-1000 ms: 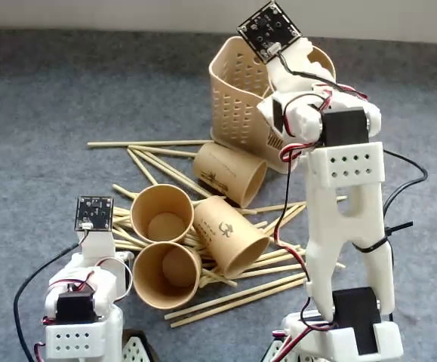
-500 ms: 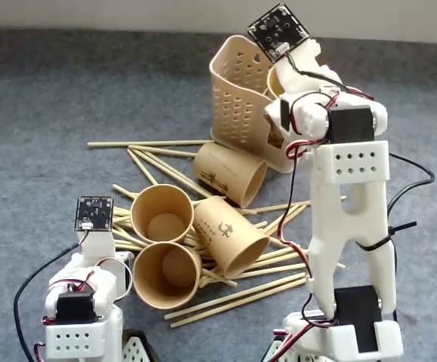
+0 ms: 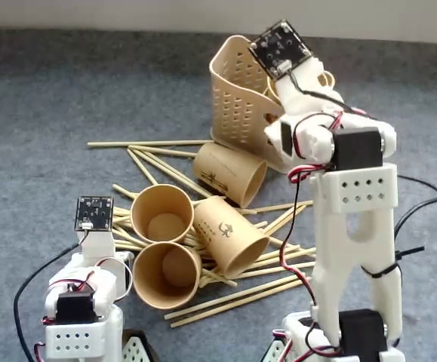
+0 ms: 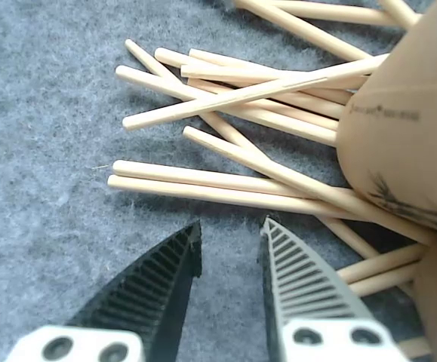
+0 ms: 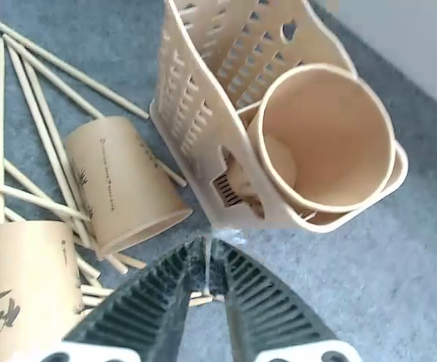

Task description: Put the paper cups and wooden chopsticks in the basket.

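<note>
The grey felt-covered table (image 3: 44, 113) carried everything. The white right arm (image 3: 354, 204) had drawn back a little from the beige perforated plastic basket (image 3: 237, 90) during the last second, its wrist sliding toward its own base. The basket stood at the far side of the pile, with one tan paper cup (image 5: 331, 143) upright inside it. Four more paper cups (image 3: 229, 173) lay unmoved on the table among the scattered pale wooden chopsticks (image 3: 150, 142). The right gripper (image 5: 208, 253) hung just in front of the basket's wall, fingers pressed together and holding nothing. The left gripper (image 4: 231, 225) had not stirred. It hovered narrowly parted and empty, low over chopsticks beside a cup.
</note>
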Motion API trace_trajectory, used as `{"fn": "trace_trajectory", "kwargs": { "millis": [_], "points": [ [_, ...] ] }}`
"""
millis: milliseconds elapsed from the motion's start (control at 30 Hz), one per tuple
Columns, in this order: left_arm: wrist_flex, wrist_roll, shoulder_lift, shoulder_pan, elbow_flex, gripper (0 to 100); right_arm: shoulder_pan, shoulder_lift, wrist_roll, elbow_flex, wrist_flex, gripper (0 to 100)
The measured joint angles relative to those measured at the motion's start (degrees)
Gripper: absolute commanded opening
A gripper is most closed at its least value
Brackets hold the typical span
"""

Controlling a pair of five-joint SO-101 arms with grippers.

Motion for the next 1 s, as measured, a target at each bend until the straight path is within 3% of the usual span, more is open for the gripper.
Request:
{"fn": "trace_trajectory", "kwargs": {
  "millis": [567,1000],
  "points": [
    [0.0,0.0,0.0,0.0,0.0,14,-0.44,-28.57,-5.63,33.85,0.0,1.9],
    [0.0,0.0,0.0,0.0,0.0,14,-0.53,-54.33,-5.63,67.52,-13.19,1.9]
  ]
}}
